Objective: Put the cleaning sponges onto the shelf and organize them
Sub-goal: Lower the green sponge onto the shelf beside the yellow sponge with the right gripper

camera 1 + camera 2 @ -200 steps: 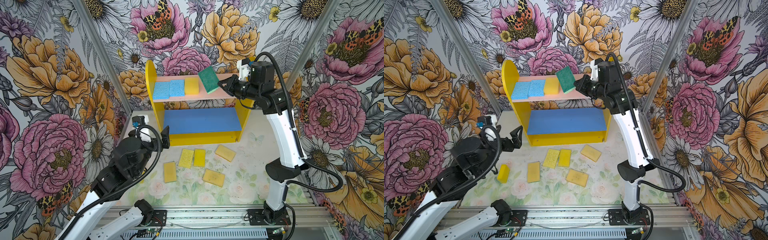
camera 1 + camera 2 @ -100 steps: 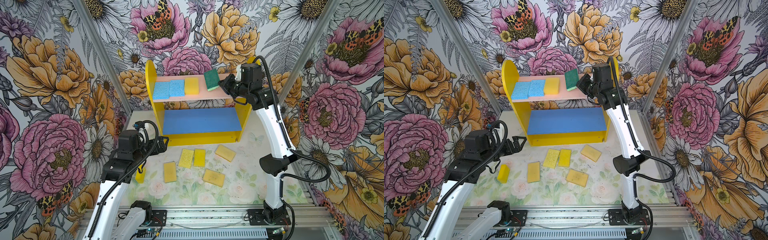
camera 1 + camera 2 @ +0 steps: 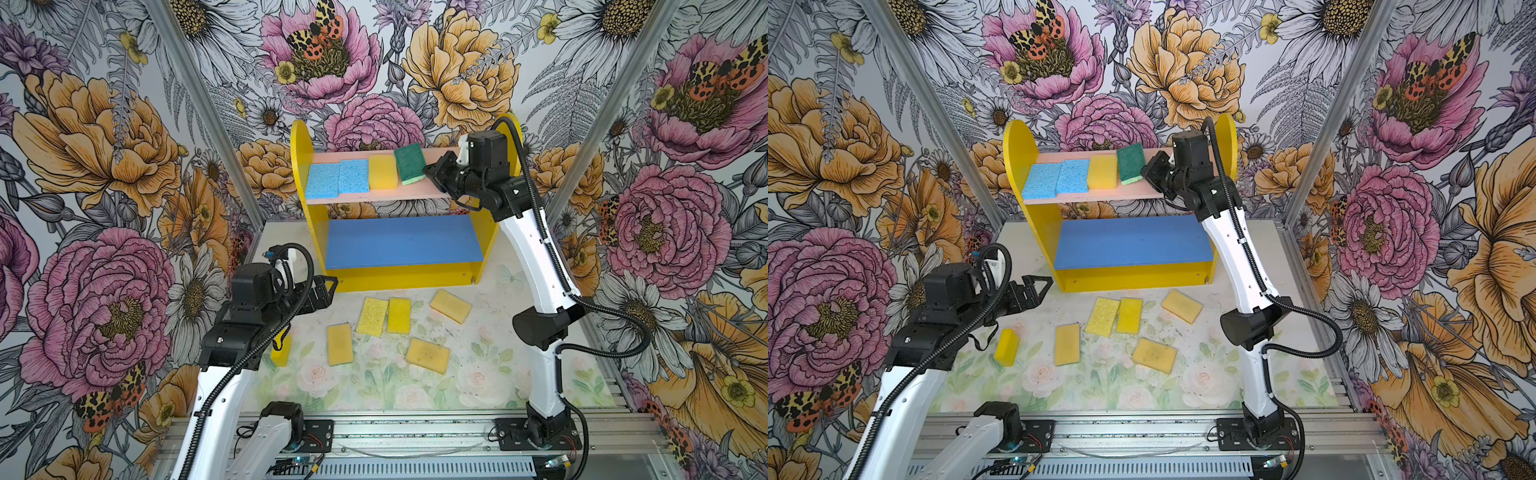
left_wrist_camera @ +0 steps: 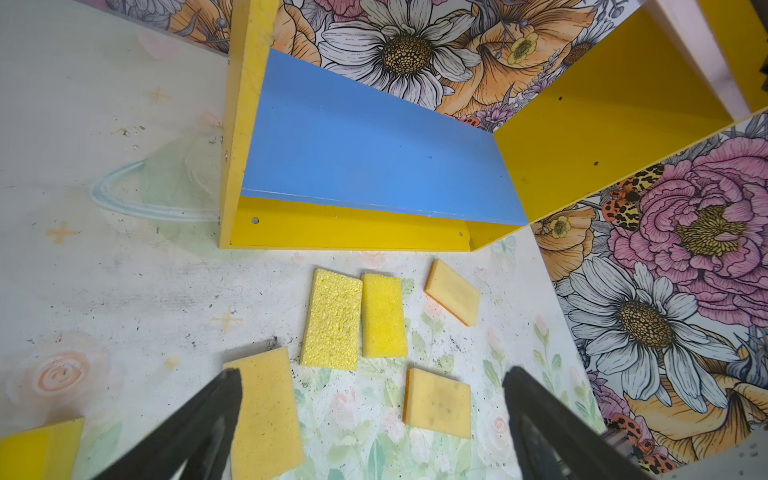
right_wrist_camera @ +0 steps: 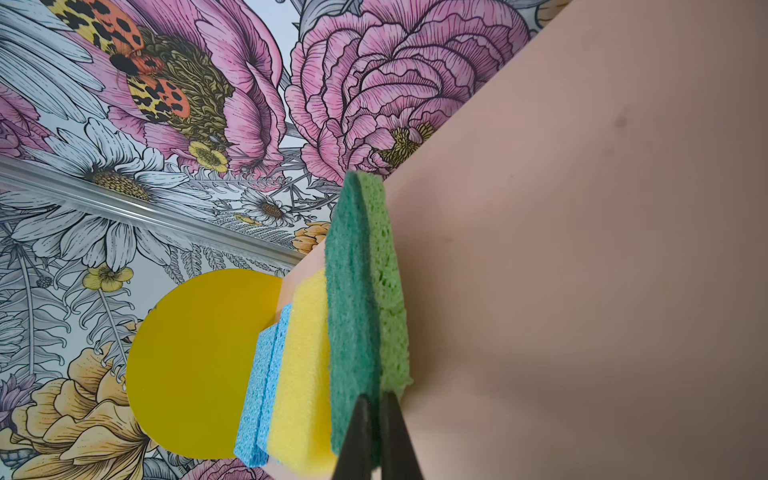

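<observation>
Down from its tilted carry a second ago, the green sponge (image 3: 409,163) is now held just above the pink upper board (image 3: 415,192) of the shelf (image 3: 300,166), scouring face up. It is fourth in a row after two blue sponges (image 3: 322,180) and a yellow sponge (image 3: 382,171). It goes there, I judge, to continue that left-to-right line and keep the row tidy. It is held slightly skewed beside its yellow neighbour. In the right wrist view its pale underside is still a little above the board, the sponge held tilted.

The right gripper (image 5: 376,415) is clamped on the sponge's near edge, jaws nearly together, pinching thin foam. Its arm reaches high, forearm rising steeply from the elbow and wrist bent level with the upper tier, coming in from the shelf's right end.

The blue lower board (image 3: 399,241) holds nothing. Six loose yellow sponges (image 3: 1101,316) lie on the mat (image 3: 374,386) in front of the shelf.

Meanwhile the left arm has come down somewhat. Its left gripper (image 3: 1040,289) stands with jaws wide apart and empty, aimed over those loose sponges, likely readying the next pick.
</observation>
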You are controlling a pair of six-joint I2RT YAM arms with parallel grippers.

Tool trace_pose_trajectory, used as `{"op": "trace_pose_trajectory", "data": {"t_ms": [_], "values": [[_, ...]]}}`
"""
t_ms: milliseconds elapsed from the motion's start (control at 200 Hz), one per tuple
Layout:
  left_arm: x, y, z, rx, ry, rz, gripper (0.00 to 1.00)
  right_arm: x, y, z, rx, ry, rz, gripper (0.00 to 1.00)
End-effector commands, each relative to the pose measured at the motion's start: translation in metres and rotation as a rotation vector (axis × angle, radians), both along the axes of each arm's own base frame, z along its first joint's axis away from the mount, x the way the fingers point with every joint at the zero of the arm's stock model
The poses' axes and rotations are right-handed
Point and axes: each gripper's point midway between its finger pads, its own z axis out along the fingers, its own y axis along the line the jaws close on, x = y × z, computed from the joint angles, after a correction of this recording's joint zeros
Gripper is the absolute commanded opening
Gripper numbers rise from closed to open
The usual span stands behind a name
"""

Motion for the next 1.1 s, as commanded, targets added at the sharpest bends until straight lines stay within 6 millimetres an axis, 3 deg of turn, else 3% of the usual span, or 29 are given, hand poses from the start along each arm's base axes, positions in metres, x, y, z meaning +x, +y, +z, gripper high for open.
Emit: {"op": "trace_pose_trajectory", "data": {"t_ms": [0,250,830,890,1096], "values": [[-0.003,-0.001,-0.002,-0.001,0.001,-0.017,0.99,-0.011,0.008,0.008,0.018,-0.012,0.045,0.0],[-0.006,-0.001,0.001,-0.004,-0.008,-0.018,0.99,-0.021,-0.002,0.014,-0.006,-0.021,0.013,0.01],[-0.008,-0.001,0.01,-0.009,-0.021,-0.017,0.99,-0.042,0.004,0.014,-0.014,-0.012,0.06,0.01],[-0.007,-0.001,0.009,-0.009,-0.018,-0.02,0.99,-0.043,0.006,0.014,-0.014,-0.009,0.067,0.09],[-0.008,-0.001,0.006,-0.009,-0.013,-0.021,0.99,-0.044,0.009,0.009,-0.02,0.0,0.091,0.47]]}}
